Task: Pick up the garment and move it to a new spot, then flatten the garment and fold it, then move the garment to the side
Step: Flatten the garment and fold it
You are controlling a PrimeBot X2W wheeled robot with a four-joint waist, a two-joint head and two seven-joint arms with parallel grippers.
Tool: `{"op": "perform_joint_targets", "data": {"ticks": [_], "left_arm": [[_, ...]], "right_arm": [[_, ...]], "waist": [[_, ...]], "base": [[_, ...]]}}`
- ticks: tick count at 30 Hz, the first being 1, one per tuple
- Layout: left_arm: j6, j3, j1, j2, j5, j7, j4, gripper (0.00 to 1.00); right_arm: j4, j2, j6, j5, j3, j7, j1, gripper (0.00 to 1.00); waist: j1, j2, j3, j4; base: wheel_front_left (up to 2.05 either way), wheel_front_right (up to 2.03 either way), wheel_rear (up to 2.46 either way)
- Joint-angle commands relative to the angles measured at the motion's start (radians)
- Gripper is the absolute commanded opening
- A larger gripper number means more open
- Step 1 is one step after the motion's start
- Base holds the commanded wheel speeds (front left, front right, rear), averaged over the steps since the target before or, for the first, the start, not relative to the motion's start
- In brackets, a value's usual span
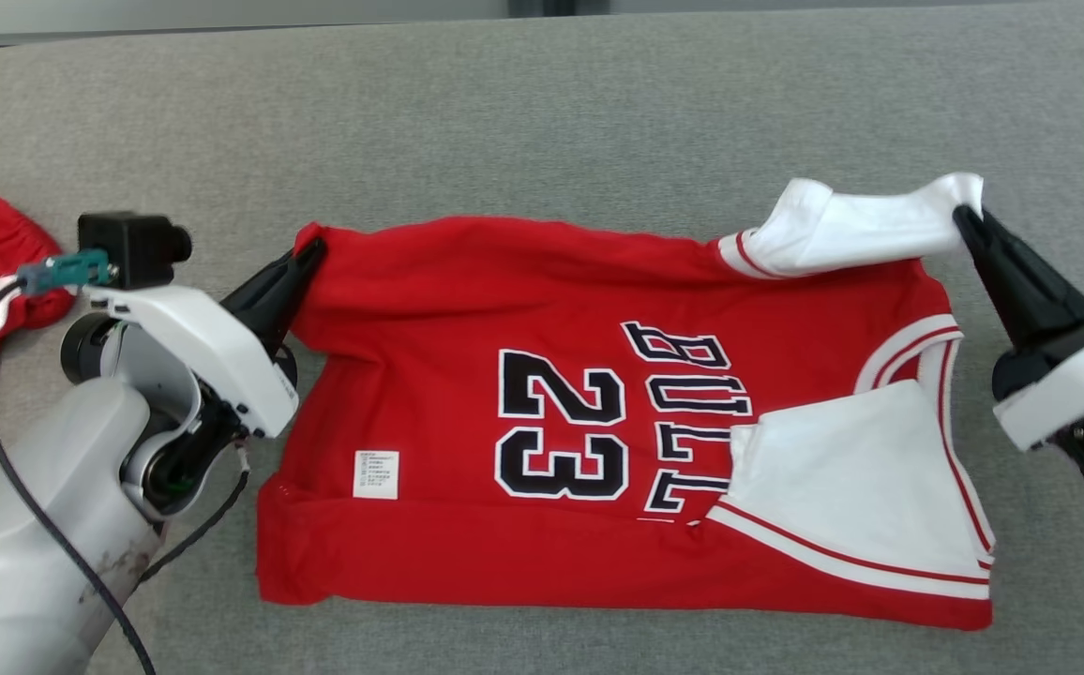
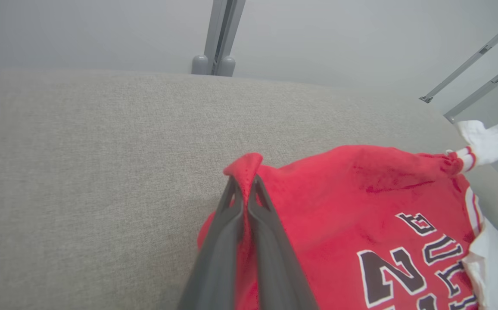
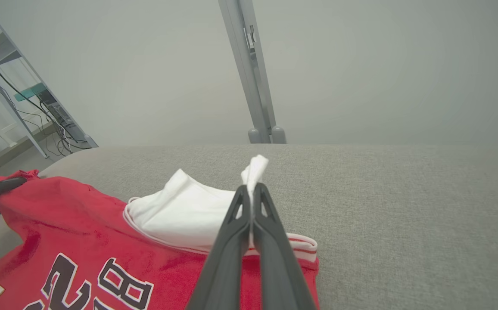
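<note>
Looks like the fold step: left gripper (image 1: 309,255) jaws clamp jersey (image 1: 504,300) upper-left corner, right gripper (image 1: 966,220) jaws its white sleeve (image 1: 861,230); next, bring both down-frame evenly.

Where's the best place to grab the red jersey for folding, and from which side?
Grip the jersey at its two far corners: red hem corner with the left hand, white sleeve tip with the right hand, each from its own outer end. It lies spread sideways on the grey cushion, leaving both ends open to reach; both hands are shut there.
</note>
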Motion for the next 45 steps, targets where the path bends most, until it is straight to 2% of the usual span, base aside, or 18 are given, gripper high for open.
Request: {"op": "perform_joint_targets", "data": {"ticks": [1, 5, 10, 19, 20, 21, 22, 23, 24, 28, 32, 34, 36, 39, 42, 43, 45], "left_arm": [[0.010, 0.003, 0.018, 0.011, 0.001, -0.006, -0.010, 0.00], [0.043, 0.010, 0.068, 0.049, 0.006, -0.029, -0.060, 0.00], [0.095, 0.016, 0.184, 0.099, -0.013, -0.058, -0.140, 0.00], [0.129, 0.014, 0.321, 0.108, -0.068, -0.076, -0.179, 0.00], [0.134, 0.017, 0.330, 0.106, -0.075, -0.078, -0.178, 0.17], [0.137, 0.020, 0.336, 0.106, -0.080, -0.080, -0.174, 0.48], [0.142, 0.023, 0.345, 0.106, -0.086, -0.084, -0.168, 0.91], [0.151, 0.029, 0.354, 0.103, -0.092, -0.093, -0.164, 1.00], [0.153, 0.034, 0.360, 0.099, -0.094, -0.104, -0.164, 1.00], [0.178, 0.067, 0.388, 0.092, -0.087, -0.184, -0.162, 1.00], [0.232, 0.121, 0.414, 0.083, -0.048, -0.245, -0.183, 1.00], [0.275, 0.165, 0.429, 0.074, -0.011, -0.256, -0.220, 1.00], [0.320, 0.226, 0.441, 0.063, 0.058, -0.260, -0.268, 1.00], [0.359, 0.319, 0.486, 0.024, 0.177, -0.260, -0.356, 1.00], [0.385, 0.391, 0.522, -0.015, 0.294, -0.260, -0.436, 1.00], [0.385, 0.391, 0.522, -0.015, 0.294, -0.260, -0.436, 1.00], [0.395, 0.424, 0.555, -0.041, 0.361, -0.260, -0.481, 1.00]], "right_arm": [[-0.016, -0.015, 0.000, -0.013, -0.005, -0.006, 0.023, 0.00], [-0.108, -0.015, 0.000, -0.021, -0.034, -0.001, 0.125, 0.00], [-0.189, 0.024, 0.000, -0.032, -0.094, 0.026, 0.319, 0.00], [-0.197, 0.125, 0.000, -0.085, -0.167, 0.091, 0.509, 0.00], [-0.201, 0.137, 0.000, -0.093, -0.172, 0.101, 0.521, 0.00], [-0.205, 0.141, 0.000, -0.103, -0.181, 0.107, 0.530, 0.00], [-0.200, 0.148, 0.000, -0.109, -0.189, 0.117, 0.537, 0.29], [-0.200, 0.156, 0.000, -0.117, -0.193, 0.123, 0.547, 0.69], [-0.200, 0.162, 0.000, -0.128, -0.200, 0.128, 0.556, 1.00], [-0.218, 0.191, 0.000, -0.171, -0.250, 0.114, 0.586, 1.00], [-0.255, 0.212, 0.000, -0.223, -0.329, 0.068, 0.614, 1.00], [-0.274, 0.237, 0.000, -0.273, -0.390, 0.043, 0.622, 1.00], [-0.296, 0.270, 0.000, -0.326, -0.452, 0.026, 0.629, 1.00], [-0.327, 0.327, 0.000, -0.407, -0.531, 0.014, 0.625, 1.00], [-0.338, 0.376, 0.000, -0.486, -0.580, 0.023, 0.609, 1.00], [-0.338, 0.376, 0.000, -0.486, -0.580, 0.023, 0.609, 1.00], [-0.337, 0.401, 0.000, -0.530, -0.598, 0.030, 0.596, 1.00]], "waist": [[0.0000, 0.0000, -0.003, -0.012], [0.0000, 0.0000, -0.010, -0.034], [0.0000, 0.0000, -0.035, -0.055], [0.0000, 0.0000, -0.066, -0.065], [0.0000, 0.0000, -0.068, -0.066], [0.0000, 0.0000, -0.069, -0.068], [0.0000, 0.0000, -0.070, -0.071], [0.0000, 0.0000, -0.073, -0.074], [0.0000, 0.0000, -0.074, -0.075], [0.0000, 0.0000, -0.085, -0.081], [0.0000, 0.0000, -0.104, -0.082], [0.0000, 0.0000, -0.115, -0.081], [0.0000, 0.0000, -0.126, -0.075], [0.0000, 0.0000, -0.143, -0.066], [0.0000, 0.0000, -0.157, -0.058], [0.0000, 0.0000, -0.157, -0.058], [0.0000, 0.0000, -0.170, -0.053]], "base": [[0.00, 0.00, 0.00], [0.00, 0.00, 0.00], [0.00, 0.00, 0.00], [0.00, 0.00, 0.00], [0.00, 0.00, 0.00], [0.00, 0.00, 0.00], [0.00, 0.00, 0.00], [0.00, 0.00, 0.00], [0.00, 0.00, 0.00], [0.00, 0.00, 0.00], [0.00, 0.00, 0.00], [0.00, 0.00, 0.00], [0.00, 0.00, 0.00], [0.00, 0.00, 0.00], [0.00, 0.00, 0.00], [0.00, 0.00, 0.00], [0.00, 0.00, 0.00]]}}
